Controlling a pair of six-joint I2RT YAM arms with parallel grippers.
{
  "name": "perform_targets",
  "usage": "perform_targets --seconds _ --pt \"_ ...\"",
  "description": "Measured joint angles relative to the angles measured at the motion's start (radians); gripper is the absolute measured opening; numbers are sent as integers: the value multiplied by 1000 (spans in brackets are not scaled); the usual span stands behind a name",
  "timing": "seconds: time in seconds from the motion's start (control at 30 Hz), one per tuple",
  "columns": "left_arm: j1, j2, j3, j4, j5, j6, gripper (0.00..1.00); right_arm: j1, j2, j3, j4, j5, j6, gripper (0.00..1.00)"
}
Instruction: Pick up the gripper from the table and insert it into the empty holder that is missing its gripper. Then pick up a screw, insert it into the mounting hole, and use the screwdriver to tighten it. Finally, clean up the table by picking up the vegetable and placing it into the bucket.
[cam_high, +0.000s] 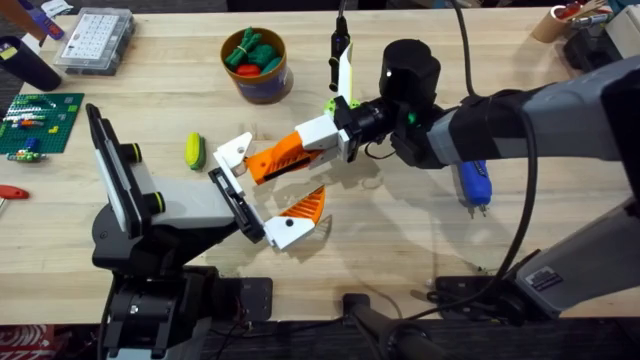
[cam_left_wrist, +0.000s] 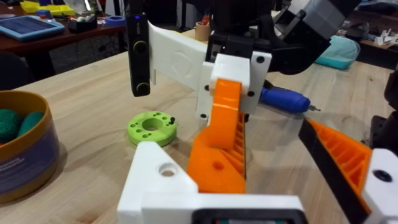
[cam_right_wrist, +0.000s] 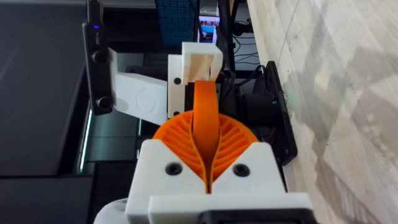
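Orange gripper (cam_high: 272, 160) pinched between right gripper's (cam_high: 318, 143) closed fingers, beside holder (cam_high: 237, 204) (left fingers unclear).

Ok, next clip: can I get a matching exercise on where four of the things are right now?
Things:
1. the vegetable
2. the bucket
3. the screwdriver
4. the gripper

Places or states:
A. clamped in the right tool
B. holds green and red toy vegetables
C. lies on the table between the bucket and the left arm
D. lies on the table beside the right arm

Pairs: 1-C, 2-B, 3-D, 4-A
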Motion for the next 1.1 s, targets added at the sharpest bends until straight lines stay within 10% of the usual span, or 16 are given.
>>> perform_targets --seconds 1.1 --pt "2 4 8 -12 13 8 990 -24 17 -9 123 -20 32 16"
